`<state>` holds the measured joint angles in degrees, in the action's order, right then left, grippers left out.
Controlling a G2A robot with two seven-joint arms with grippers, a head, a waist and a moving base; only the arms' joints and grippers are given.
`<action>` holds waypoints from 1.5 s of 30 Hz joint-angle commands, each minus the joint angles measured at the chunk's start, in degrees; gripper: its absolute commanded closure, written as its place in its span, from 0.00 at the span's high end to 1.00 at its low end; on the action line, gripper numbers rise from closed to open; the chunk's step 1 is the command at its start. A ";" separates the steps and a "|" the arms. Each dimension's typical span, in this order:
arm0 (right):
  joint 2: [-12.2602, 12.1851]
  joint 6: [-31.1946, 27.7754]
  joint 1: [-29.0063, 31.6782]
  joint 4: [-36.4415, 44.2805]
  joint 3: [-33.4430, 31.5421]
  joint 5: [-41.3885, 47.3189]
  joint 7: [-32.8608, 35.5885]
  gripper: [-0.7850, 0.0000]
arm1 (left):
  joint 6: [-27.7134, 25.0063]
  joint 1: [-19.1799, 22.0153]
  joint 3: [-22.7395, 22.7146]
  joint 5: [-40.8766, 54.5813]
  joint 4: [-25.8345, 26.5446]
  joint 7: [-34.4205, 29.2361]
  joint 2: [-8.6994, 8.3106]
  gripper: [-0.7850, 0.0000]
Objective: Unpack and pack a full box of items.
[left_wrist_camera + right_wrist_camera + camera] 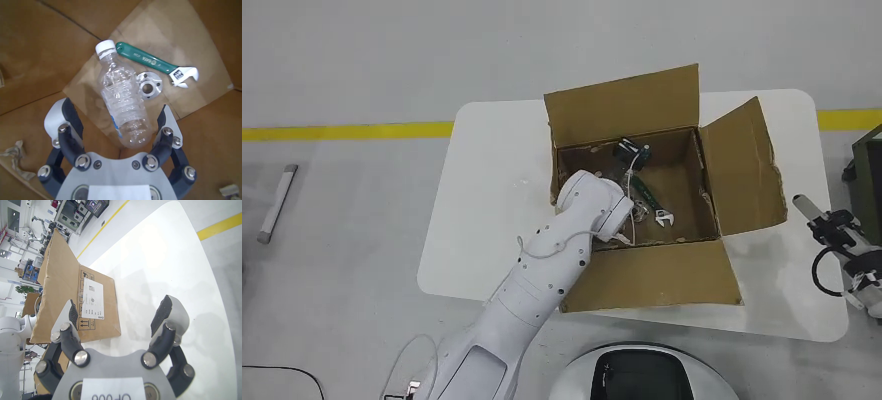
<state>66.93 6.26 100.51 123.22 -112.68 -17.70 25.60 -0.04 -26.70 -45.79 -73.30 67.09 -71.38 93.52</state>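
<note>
The white table (492, 200) carries the cardboard box (642, 105), its four flaps folded outward and its inside open to the top view. My left arm (572, 240) leans over the near flap and down into the box. My right arm (842, 240) sits off at the table's right edge, well apart from the box's right flap.

My left gripper (115, 106) hangs above the box floor (179, 37) with its jaws spread wide and nothing in their grasp. From my left wrist, the two dark pads (72, 115) stand on either side of the bottle's base, with a gap showing on each side.

My right gripper (120, 301) is likewise wide open and empty. It sits above bare tabletop (170, 256), just beside the box's outer wall (105, 306), which bears a white label (93, 298).

The clear plastic bottle (122, 98) lies on its side on the box floor, its white cap (105, 47) pointing away from my left gripper. The wrench (151, 60) lies flat beyond it — the end of its green handle just beside the cap, its metal head (184, 75) angled off to the far side. A round metal flange (149, 85) with bolt holes lies between the bottle's side and the wrench, close against the bottle.

Scraps of crumpled paper (15, 157) lie near the box wall, with another bit (230, 191) at the opposite side.
</note>
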 commanded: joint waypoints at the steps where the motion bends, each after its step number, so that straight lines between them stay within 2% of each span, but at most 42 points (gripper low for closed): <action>1: 0.01 -0.04 0.23 0.09 -0.02 -0.16 0.02 1.00 | 0.11 0.45 -0.07 0.89 -1.43 -0.43 0.29 1.00; 5: 0.04 -0.02 0.48 0.30 0.21 -0.26 0.01 1.00 | -0.50 0.76 0.32 1.81 -3.05 -0.76 0.77 0.93; 6: 0.04 -0.02 0.50 0.38 0.31 -0.28 0.03 1.00 | -0.46 0.81 0.38 1.90 -3.32 -0.62 0.88 0.82; 7: 0.04 0.04 0.50 0.42 0.40 -0.42 0.06 1.00 | -0.40 0.81 0.47 1.95 -3.66 -0.50 0.98 0.76; 13: 0.03 0.15 0.24 0.73 0.99 -0.97 0.07 1.00 | -0.03 0.93 0.88 1.78 -6.06 0.09 1.54 0.88; 15: 0.03 0.16 0.19 0.75 1.03 -1.07 0.03 1.00 | 0.00 1.00 0.91 1.74 -6.51 0.21 1.69 0.82; 22: 0.03 0.15 0.24 0.89 0.93 -1.28 0.08 1.00 | 0.31 1.28 0.82 1.03 -7.72 0.41 2.12 0.82; 24: 0.03 0.11 0.26 0.96 0.84 -1.30 0.09 1.00 | 0.24 1.24 0.83 0.87 -8.00 0.46 2.22 0.80; 26: 0.03 0.08 0.29 0.99 0.79 -1.29 0.11 1.00 | 0.41 1.19 0.75 0.77 -8.20 0.43 2.33 0.74; 30: 0.03 0.05 0.31 1.04 0.72 -1.38 0.17 1.00 | 0.50 1.19 0.57 0.30 -8.43 0.36 2.49 0.51; 32: 0.03 0.04 0.30 1.04 0.75 -1.47 0.19 1.00 | 0.49 1.14 0.49 0.09 -8.45 0.35 2.56 0.45; 34: 0.03 0.03 0.29 1.04 0.79 -1.37 0.31 1.00 | 0.56 1.04 0.40 -0.21 -8.49 0.35 2.62 0.28; 36: 0.02 -0.01 0.24 1.08 0.80 -1.46 0.29 1.00 | 0.51 0.84 0.30 -0.43 -8.52 0.45 2.66 0.17; 37: 0.03 0.01 0.14 1.22 0.80 -1.29 0.15 1.00 | 0.53 0.77 0.23 -0.55 -8.50 0.47 2.68 0.00; 40: 0.18 0.33 -0.55 1.79 0.45 1.39 -1.08 1.00 | 0.90 0.55 -0.31 -0.68 -7.66 0.80 2.70 0.00; 45: 0.76 0.93 -2.84 2.79 -2.22 15.71 -3.64 1.00 | 1.29 -0.02 -2.31 -1.02 -4.05 0.03 2.32 0.00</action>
<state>67.60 7.18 98.17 125.85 -114.14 -5.97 22.30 1.20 -26.56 -47.68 -73.96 62.24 -71.10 95.97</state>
